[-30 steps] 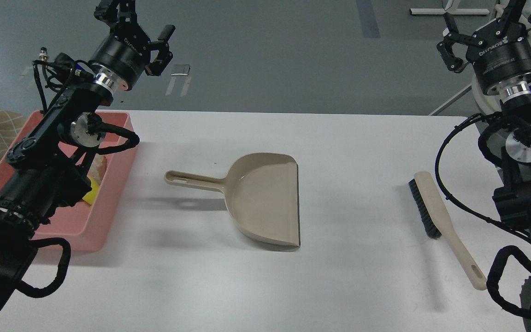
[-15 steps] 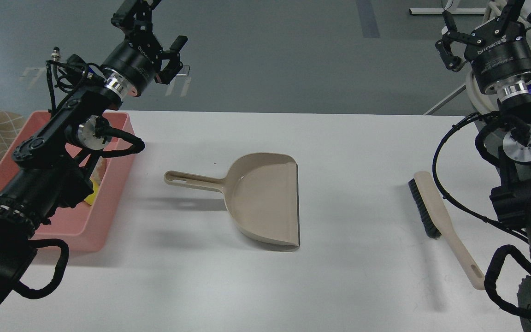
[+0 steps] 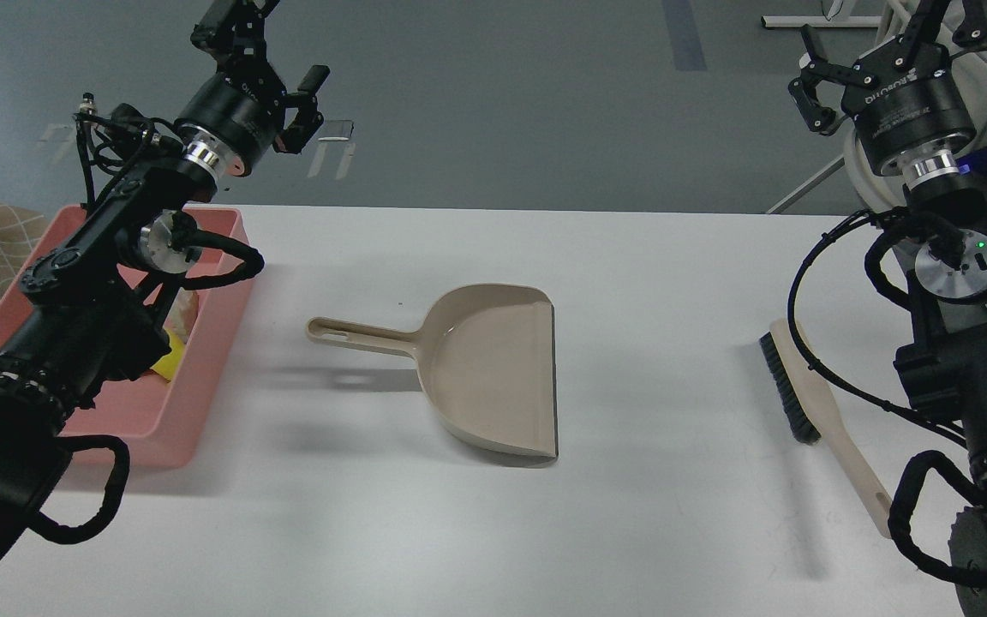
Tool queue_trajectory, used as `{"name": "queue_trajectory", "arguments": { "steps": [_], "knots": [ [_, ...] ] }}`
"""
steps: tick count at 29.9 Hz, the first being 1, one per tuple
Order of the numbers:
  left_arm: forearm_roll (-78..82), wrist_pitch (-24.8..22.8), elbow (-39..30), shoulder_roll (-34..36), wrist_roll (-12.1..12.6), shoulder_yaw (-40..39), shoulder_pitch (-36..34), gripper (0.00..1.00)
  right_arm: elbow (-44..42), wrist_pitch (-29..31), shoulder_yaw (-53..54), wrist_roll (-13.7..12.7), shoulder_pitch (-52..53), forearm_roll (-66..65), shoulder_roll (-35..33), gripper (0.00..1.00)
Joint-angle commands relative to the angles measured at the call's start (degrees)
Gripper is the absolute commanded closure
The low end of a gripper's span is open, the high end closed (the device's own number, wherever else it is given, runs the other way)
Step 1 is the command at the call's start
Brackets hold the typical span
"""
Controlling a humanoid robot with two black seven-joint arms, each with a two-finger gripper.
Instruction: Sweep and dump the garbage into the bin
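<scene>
Single head view looks forward and down over the white table [image 3: 631,531]; moderately near.

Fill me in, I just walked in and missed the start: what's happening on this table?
Nothing is being handled. Both arms are raised with the left gripper and right gripper open and empty. The dustpan and brush lie on the table. The yellow scrap sits in the pink bin, partly hidden.
</scene>
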Motion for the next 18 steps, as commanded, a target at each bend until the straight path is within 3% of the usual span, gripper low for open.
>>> {"name": "queue_trajectory", "arguments": {
  "steps": [1,18],
  "knots": [
    [-1.5,0.0,-0.2,0.0,0.1,0.1,0.0,0.03,0.5,0.0,-1.1,0.0,-0.6,0.0,-0.4,0.00],
    [-3.6,-0.3,-1.2,0.9,0.1,0.1,-0.8,0.03,0.5,0.0,-0.7,0.1,0.3,0.1,-0.3,0.00]
  ]
}}
